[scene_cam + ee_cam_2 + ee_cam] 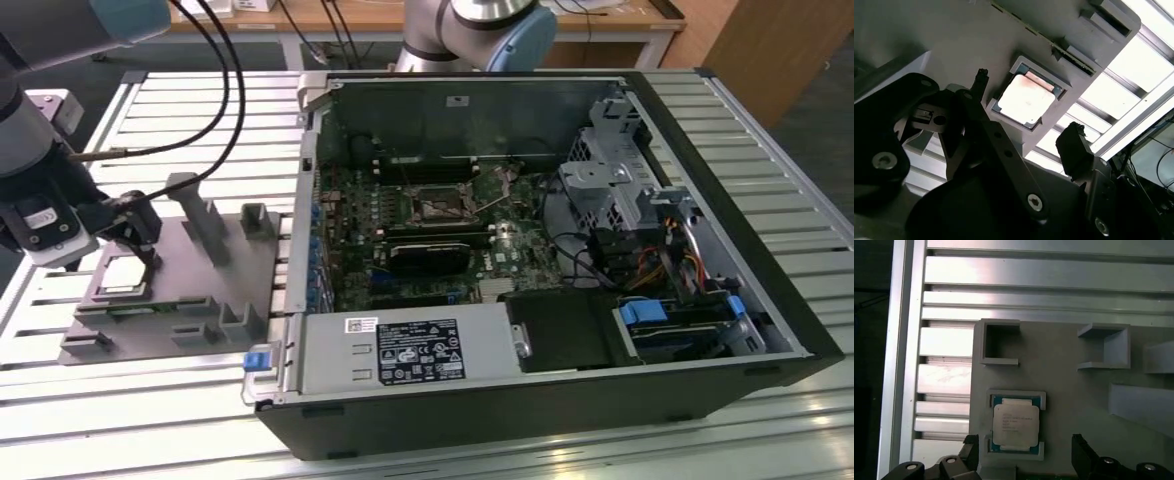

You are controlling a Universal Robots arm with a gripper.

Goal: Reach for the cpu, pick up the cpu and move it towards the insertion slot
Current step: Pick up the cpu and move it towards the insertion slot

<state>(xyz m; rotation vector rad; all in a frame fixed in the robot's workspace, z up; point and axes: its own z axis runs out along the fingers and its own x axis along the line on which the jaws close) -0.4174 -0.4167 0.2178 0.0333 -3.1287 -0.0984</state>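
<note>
The gripper (pixel 130 243) hangs over the grey holder (pixel 200 270) on the table (pixel 200 120), at the exterior view's left. Jaws released, one to each side of the cpu (pixel 1015 425), which lies flat in the holder's recess. The insertion slot (pixel 438 203) sits inside the open computer case (pixel 747 250), well apart.

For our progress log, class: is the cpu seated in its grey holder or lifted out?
Seated. The cpu lies flat in the grey holder, inside its raised frame; the gripper is open, fingertips either side.
</note>
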